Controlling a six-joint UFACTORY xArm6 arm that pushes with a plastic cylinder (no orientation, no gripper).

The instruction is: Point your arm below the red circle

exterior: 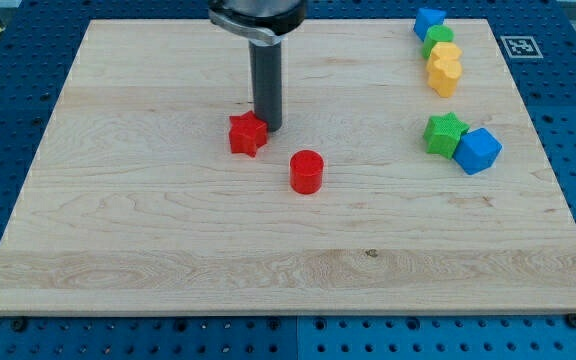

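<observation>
While touching the red star point(248, 134), my tip point(269, 128) sits above (upper-left of) the red circle point(307, 171).

Board point(168, 250) lies on pegboard table point(8, 90).
Star block point(248, 134) left of board centre; my tip point(269, 127) touches it at 2 o'clock.
Cylinder point(307, 171) near star, at 4 o'clock.
Four-block column point(440, 50) at top right.
Second star point(445, 134) below column, touching cube point(478, 150) at 4 o'clock.

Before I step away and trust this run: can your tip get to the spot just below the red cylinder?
Probably yes. My tip sits beside the red star; bare board lies around the red cylinder.
</observation>
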